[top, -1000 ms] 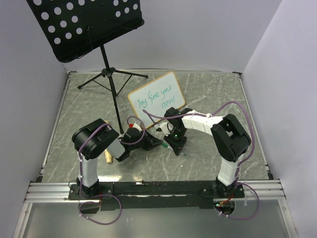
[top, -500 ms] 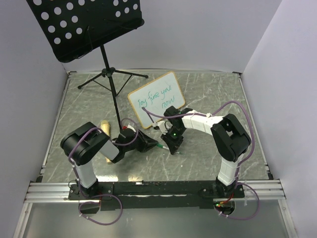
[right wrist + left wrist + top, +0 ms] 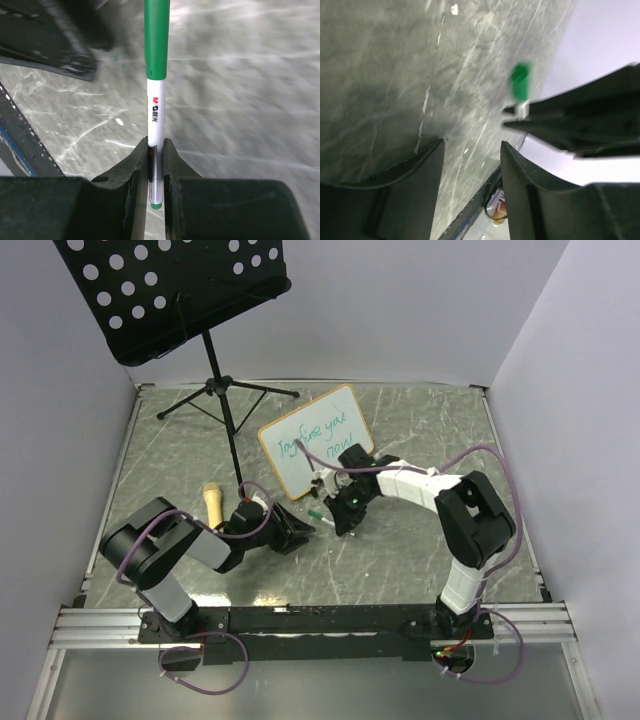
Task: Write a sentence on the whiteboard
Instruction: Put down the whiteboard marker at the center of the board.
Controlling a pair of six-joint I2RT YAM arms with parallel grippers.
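While the right gripper (image 3: 155, 145) pinches a marker (image 3: 156, 75) and the left gripper (image 3: 471, 147) gapes empty, the whiteboard (image 3: 322, 436), just beyond the right fingers (image 3: 131, 167), looks light, stiff, best gripped by its frame.

The top edge of the overhead view is cutting off the music stand (image 3: 170, 290) across its perforated panel. The right arm (image 3: 400, 482) and its cable are covering the near corner of the whiteboard (image 3: 312, 435), and the teal handwriting is showing too small to read with certainty. In the right wrist view the green-capped marker (image 3: 156, 95) is running out past the top edge; in the left wrist view its green end is smearing into a blur. A tan cylinder (image 3: 212, 502) beside the left arm (image 3: 170, 550) is showing too small to identify
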